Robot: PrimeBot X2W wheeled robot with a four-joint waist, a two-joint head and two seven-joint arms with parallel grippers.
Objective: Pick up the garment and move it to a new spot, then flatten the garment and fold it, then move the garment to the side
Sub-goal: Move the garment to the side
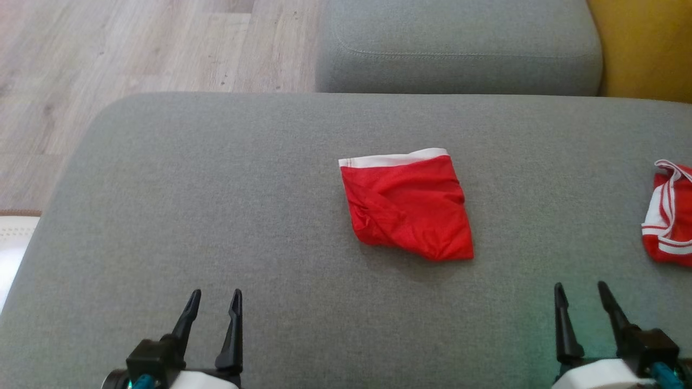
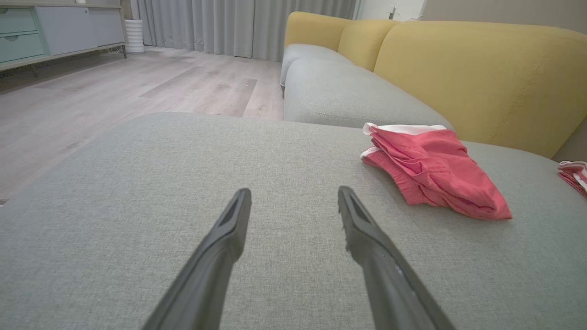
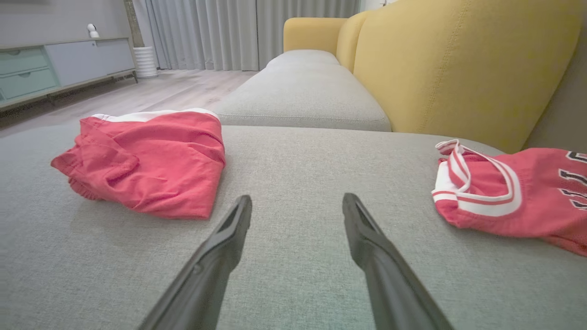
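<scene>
The folded red fabric garment with a white waistband [image 1: 408, 208] lies at the middle of the grey fabric sofa cushion [image 1: 216, 189], ahead of and between the two arms, waistband on the far side. Its near corner is slightly closer to the right gripper [image 1: 579, 286]. That one and the left gripper [image 1: 216, 294] hold their jaws wide apart, empty. Bare cushion lies leftward; a red-and-white striped jersey [image 1: 667, 221] crowds the right edge.

Garment [image 1: 408, 208] lies on the cushion [image 1: 216, 205], jersey [image 1: 670, 221] to its right.
</scene>
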